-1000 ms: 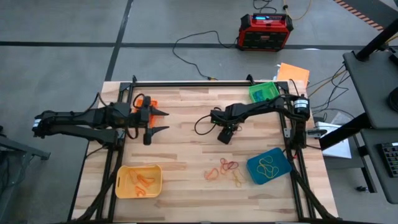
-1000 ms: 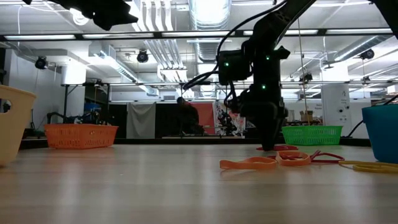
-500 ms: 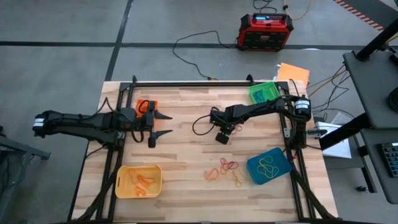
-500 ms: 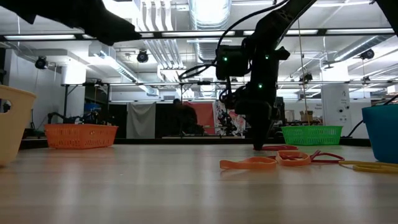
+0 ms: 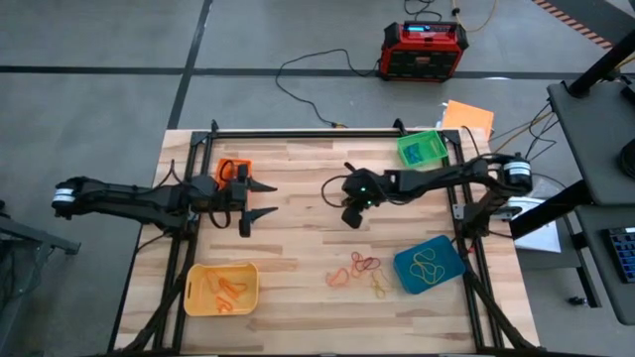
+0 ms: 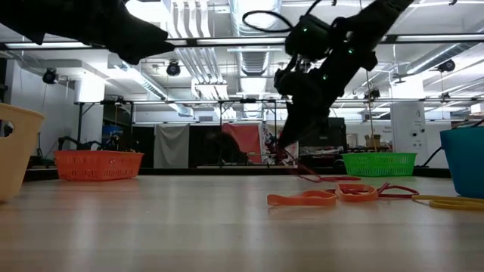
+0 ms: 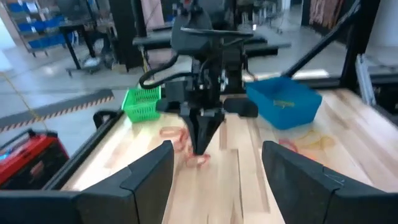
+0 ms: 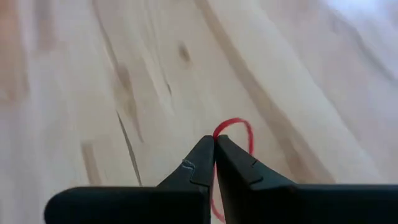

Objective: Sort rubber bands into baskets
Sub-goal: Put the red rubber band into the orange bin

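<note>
- One red rubber band (image 8: 239,134) now pinched in the right gripper (image 8: 214,144); its fingers were apart a second ago, now clenched on the band and lifted off the table (image 5: 298,248), so this one looks ready to carry
- Four baskets: green basket (image 5: 421,148) beyond the right gripper, blue basket (image 5: 429,265) and yellow basket (image 5: 220,288) nearer the front edge, orange basket (image 5: 234,169) just behind the left gripper (image 5: 260,198)
- Left gripper released, jaws wide, hovering opposite the right one, a little lower than before
- Loose bands (image 5: 357,271) near the blue basket: several, exact count unclear
</note>
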